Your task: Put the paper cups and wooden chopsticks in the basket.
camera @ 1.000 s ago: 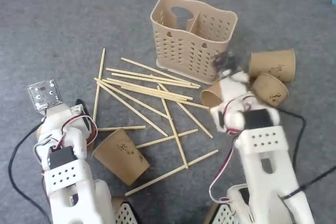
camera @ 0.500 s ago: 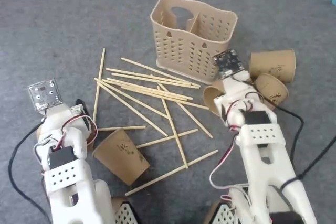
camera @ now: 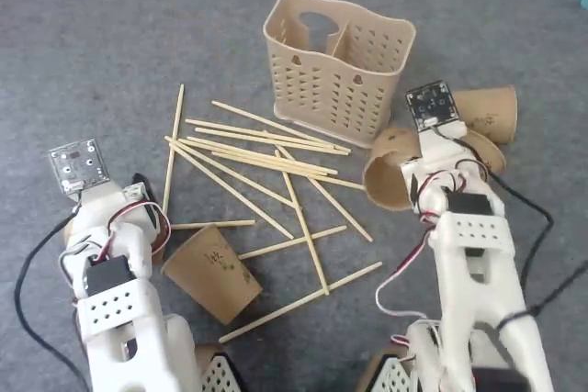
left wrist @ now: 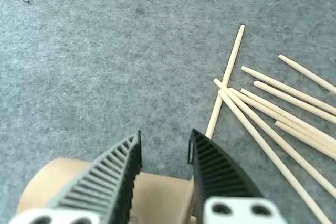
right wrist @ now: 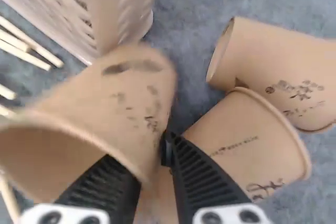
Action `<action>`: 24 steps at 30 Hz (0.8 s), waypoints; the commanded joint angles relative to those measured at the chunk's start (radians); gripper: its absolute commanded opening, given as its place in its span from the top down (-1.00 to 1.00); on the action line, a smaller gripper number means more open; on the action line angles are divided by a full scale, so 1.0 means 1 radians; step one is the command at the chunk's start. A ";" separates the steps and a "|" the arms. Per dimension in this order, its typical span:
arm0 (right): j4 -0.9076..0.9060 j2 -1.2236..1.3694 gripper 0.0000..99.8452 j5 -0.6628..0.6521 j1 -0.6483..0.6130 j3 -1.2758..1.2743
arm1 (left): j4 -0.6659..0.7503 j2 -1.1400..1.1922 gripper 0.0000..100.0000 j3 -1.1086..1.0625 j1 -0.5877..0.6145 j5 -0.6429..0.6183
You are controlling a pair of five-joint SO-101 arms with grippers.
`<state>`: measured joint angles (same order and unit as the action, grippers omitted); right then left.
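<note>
The beige two-compartment basket [camera: 340,61] stands at the back centre. Just in front of its right corner my right gripper [camera: 413,181] is shut on the wall of a paper cup [camera: 389,178], held tilted with its mouth toward the front. In the right wrist view one finger sits inside that cup [right wrist: 105,114] and one outside, at the gripper [right wrist: 144,156]. Two more cups [camera: 487,112] [camera: 484,151] lie behind it. Wooden chopsticks [camera: 257,158] lie scattered mid-table. My left gripper [left wrist: 164,137] is open over a cup [left wrist: 44,182] at the front left.
A fifth cup [camera: 216,273] lies on its side beside the left arm. The basket wall [right wrist: 94,9] is close to the held cup. A long chopstick [camera: 303,300] lies between the two arm bases. Grey carpet [camera: 92,61] covers the table.
The right arm has moved a little to the right and shut its gripper on the cup's wall. The left arm has not moved.
</note>
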<state>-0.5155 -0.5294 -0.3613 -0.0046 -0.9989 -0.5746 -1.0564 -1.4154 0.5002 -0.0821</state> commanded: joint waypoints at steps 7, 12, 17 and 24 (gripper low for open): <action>-0.613 -0.200 0.98 0.071 0.012 0.440 | 0.017 -0.025 0.72 0.007 -0.008 0.008; -0.881 -0.070 0.98 0.084 0.010 0.786 | 0.017 -0.025 0.72 0.007 -0.008 0.008; -1.089 0.156 0.98 0.167 0.002 1.191 | 0.017 -0.025 0.72 0.007 -0.008 0.008; -1.287 0.453 0.98 0.245 -0.150 1.841 | 0.017 -0.025 0.72 0.005 -0.008 0.008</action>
<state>-1.7246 -0.1887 -0.1619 -0.0752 0.4465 -0.5746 -1.0564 -1.4154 0.5002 -0.0821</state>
